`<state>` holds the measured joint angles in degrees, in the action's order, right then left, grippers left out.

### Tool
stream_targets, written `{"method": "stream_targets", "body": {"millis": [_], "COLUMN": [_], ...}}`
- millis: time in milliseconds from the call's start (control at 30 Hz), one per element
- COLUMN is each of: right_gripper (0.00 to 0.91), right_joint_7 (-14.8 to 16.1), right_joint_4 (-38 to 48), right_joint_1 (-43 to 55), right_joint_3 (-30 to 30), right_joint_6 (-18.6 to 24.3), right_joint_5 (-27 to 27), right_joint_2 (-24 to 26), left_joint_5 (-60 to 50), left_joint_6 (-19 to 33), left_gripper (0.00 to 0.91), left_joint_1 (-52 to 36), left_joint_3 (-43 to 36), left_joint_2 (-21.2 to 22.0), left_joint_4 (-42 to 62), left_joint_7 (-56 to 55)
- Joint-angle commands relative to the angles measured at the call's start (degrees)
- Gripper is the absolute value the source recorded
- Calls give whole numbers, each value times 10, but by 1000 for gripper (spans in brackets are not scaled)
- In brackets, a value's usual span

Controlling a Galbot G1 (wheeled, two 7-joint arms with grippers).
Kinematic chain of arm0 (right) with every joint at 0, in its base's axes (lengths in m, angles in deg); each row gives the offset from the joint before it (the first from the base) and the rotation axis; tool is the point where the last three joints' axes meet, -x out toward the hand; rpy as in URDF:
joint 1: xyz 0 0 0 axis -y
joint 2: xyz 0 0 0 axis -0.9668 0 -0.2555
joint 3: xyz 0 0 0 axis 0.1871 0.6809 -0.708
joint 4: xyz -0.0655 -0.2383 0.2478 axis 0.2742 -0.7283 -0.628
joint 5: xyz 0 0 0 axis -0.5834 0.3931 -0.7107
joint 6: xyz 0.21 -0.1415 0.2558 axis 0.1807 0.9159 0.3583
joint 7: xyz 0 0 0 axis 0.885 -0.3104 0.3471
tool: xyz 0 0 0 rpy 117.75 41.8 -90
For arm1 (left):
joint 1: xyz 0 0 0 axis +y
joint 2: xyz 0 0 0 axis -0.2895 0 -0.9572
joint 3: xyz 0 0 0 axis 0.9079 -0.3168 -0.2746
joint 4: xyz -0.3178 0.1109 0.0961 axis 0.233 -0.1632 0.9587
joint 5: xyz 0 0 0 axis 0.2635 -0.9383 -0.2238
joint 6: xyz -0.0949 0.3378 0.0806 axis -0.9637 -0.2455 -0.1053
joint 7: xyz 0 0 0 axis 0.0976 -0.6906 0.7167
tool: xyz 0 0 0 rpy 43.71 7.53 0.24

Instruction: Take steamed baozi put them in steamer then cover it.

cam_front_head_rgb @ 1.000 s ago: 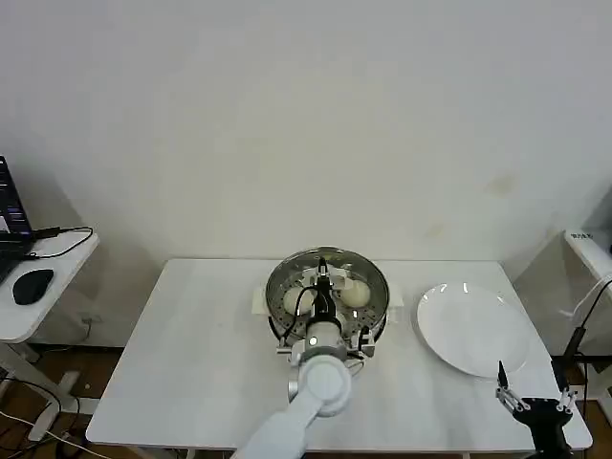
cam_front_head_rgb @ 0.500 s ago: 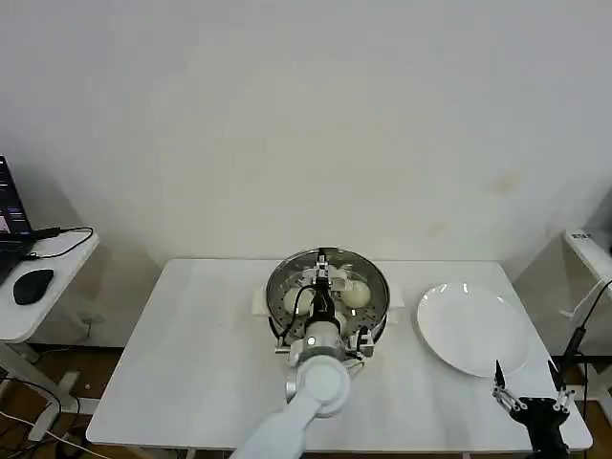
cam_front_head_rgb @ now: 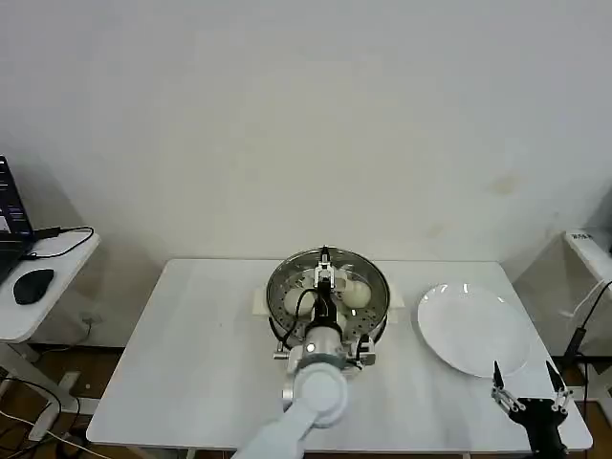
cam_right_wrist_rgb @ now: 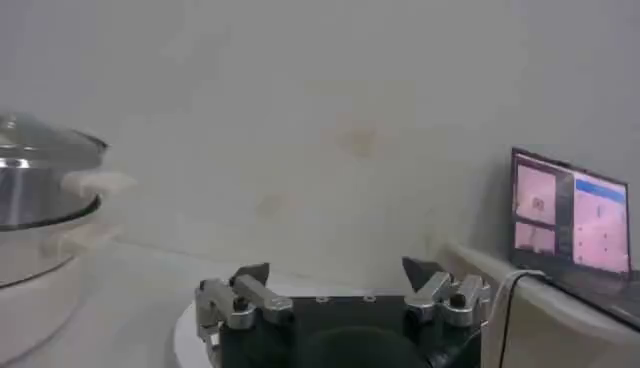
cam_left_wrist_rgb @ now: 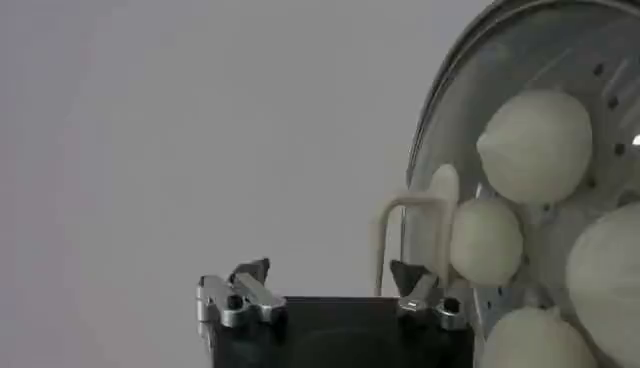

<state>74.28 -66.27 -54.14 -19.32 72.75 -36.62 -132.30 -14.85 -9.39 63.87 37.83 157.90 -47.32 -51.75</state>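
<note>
The steamer (cam_front_head_rgb: 375, 320) stands at the table's centre with the clear cover (cam_front_head_rgb: 368, 271) resting on it. Several cream-white baozi (cam_front_head_rgb: 356, 294) lie inside and show through the glass (cam_left_wrist_rgb: 535, 145). My left gripper (cam_front_head_rgb: 325, 268) hovers over the cover. It is open (cam_left_wrist_rgb: 335, 272), with one fingertip (cam_left_wrist_rgb: 408, 272) close beside the cover's pale bar handle (cam_left_wrist_rgb: 410, 215) and nothing between its fingers. My right gripper (cam_front_head_rgb: 524, 390) is open and empty (cam_right_wrist_rgb: 337, 268), low off the table's front right corner. From there the covered steamer (cam_right_wrist_rgb: 40, 200) is seen from the side.
A flat white plate (cam_front_head_rgb: 473, 330) lies on the table to the right of the steamer. A side table with a mouse (cam_front_head_rgb: 33, 287) stands at the far left. A laptop (cam_right_wrist_rgb: 570, 210) sits on it.
The left arm has shifted slightly over the cover, its fingers now apart beside the handle. The right gripper has turned a little near the table corner.
</note>
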Motion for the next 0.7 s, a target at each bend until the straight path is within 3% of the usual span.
{"method": "stream_targets", "body": {"millis": [33,700], "right_gripper": [907,907], "right_joint_7": [0,0], "right_joint_4": [1,-1], "right_joint_1": [0,-2], "right_joint_3": [0,1], "right_joint_6": [1,1], "right_joint_5": [1,5], "right_joint_2": [-1,-4], "left_joint_5": [17,80], "left_joint_6": [0,-2], "left_gripper": [907,907], "left_joint_1": [3,28], "left_joint_3": [-3,-18], "left_joint_2": [-17,-63], "left_joint_4": [-41,-106], "left_joint_7": [2,8]}}
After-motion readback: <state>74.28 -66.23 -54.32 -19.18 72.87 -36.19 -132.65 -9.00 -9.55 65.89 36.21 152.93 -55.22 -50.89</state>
